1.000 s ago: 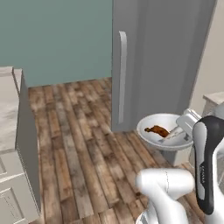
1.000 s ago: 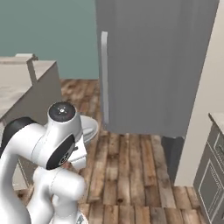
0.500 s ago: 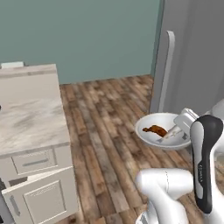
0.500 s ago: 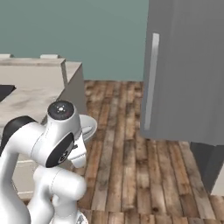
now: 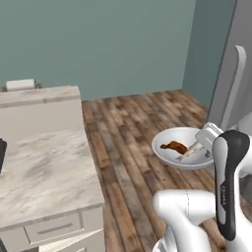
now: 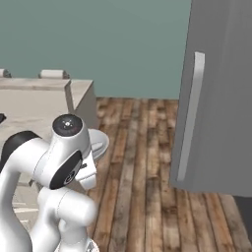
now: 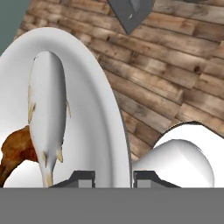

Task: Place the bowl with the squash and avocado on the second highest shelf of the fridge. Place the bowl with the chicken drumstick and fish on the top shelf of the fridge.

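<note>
We carry the white bowl (image 5: 183, 153) clamped by its rim in the hand (image 7: 113, 177), held over the wooden floor beside the fridge (image 6: 221, 98). The chicken drumstick (image 5: 173, 146) and fish (image 7: 47, 113) lie loose inside — best keep it level and move slowly toward the fridge.

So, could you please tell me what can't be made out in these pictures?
- Fridge shelves: hidden behind its open door in both base views.
- Claw grip on the white bowl: the fingertips are mostly cut off by the hand view's bottom edge.
- Chicken drumstick: cut off by the hand view's left edge and partly behind the fish.
- White bowl in the right base view: mostly hidden behind the arm.
</note>
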Tool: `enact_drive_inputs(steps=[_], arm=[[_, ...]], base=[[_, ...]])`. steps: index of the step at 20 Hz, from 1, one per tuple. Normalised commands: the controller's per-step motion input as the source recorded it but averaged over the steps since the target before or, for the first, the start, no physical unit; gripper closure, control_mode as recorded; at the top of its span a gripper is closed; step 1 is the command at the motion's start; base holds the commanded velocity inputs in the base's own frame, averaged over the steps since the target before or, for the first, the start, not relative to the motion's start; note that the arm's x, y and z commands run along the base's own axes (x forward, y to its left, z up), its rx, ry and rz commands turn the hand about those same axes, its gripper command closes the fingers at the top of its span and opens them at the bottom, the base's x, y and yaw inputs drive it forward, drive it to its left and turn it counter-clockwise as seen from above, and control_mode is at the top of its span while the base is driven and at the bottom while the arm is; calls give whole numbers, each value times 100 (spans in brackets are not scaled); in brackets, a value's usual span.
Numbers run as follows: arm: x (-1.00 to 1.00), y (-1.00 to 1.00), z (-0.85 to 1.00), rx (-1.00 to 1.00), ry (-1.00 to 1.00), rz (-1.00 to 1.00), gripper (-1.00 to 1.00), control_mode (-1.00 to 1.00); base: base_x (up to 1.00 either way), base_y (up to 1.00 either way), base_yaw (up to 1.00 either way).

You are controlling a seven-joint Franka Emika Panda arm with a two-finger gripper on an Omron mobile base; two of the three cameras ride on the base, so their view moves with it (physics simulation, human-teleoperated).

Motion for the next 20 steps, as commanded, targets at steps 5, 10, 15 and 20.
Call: enact_drive_inputs(steps=[5,10,15,20], arm=[[0,0,0,0,0,0,100,100],[0,0,0,0,0,0,100,100],[0,0,0,0,0,0,100,100],[0,0,0,0,0,0,100,100]], base=[[84,29,0],[90,-7,0],[86,-13,0],[82,3,0]])
